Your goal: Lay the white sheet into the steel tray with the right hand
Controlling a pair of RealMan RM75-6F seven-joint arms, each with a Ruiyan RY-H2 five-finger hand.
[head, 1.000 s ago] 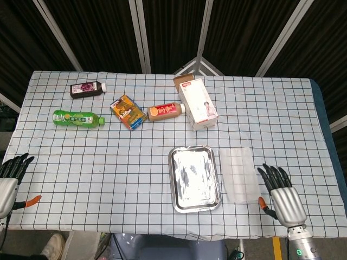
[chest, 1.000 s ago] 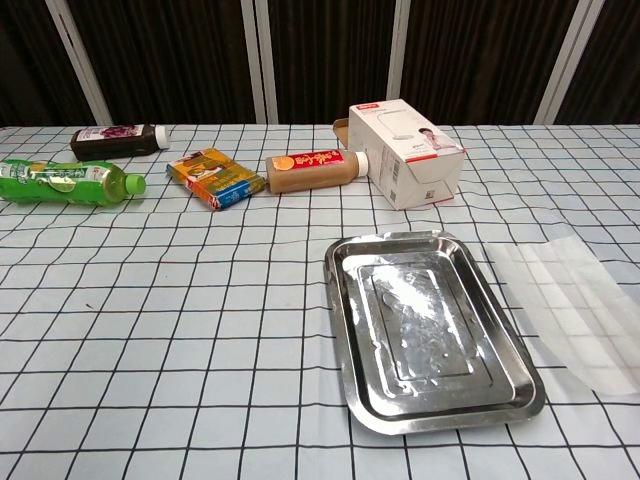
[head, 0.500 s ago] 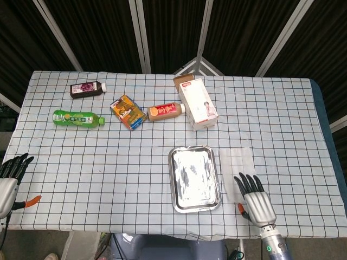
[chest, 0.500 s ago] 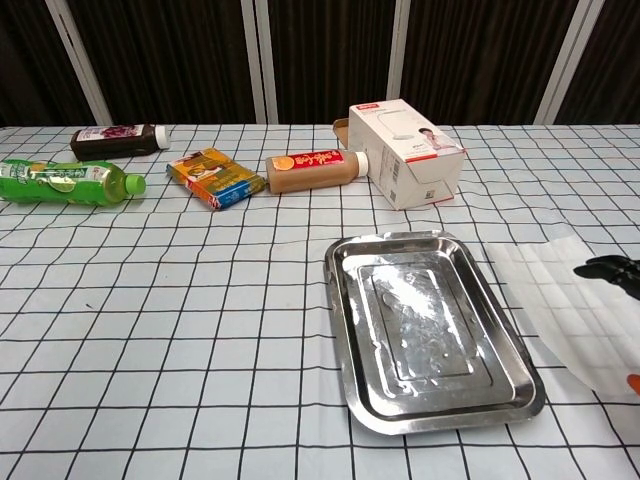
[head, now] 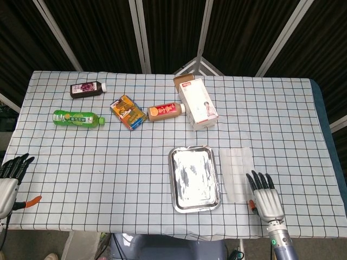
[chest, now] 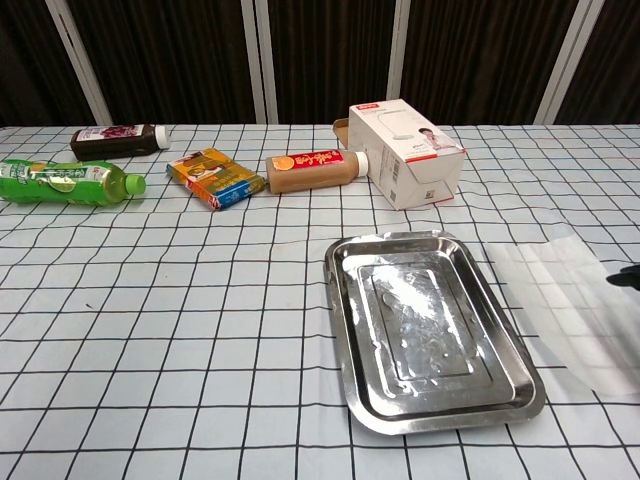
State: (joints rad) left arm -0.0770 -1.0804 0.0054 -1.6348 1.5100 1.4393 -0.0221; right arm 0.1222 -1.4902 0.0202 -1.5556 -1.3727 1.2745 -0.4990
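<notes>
Lying flat on the checked tablecloth (head: 108,162), the white sheet (head: 237,173) sits just beside the right-hand rim of the steel tray (head: 173,179), not yet in it, and nothing holds it. Your right hand (head: 265,196) is at the sheet's near right corner with its fingers spread and straight, empty; from the head view you cannot tell whether the fingertips touch the sheet or only overlap its edge, and in the chest view only a dark tip shows at the frame's edge. The sheet looks thin and limp, so pressing down may just slide it across the cloth, and a pinch may catch the cloth along with it. If you lift by one corner it will likely droop and fold, or snag on the tray rim and land half out. Your left hand (head: 10,174) rests open at the far left table edge, well apart. The bottles, the small packet and the white carton (head: 198,103) lie toward the back, well clear of your path.
</notes>
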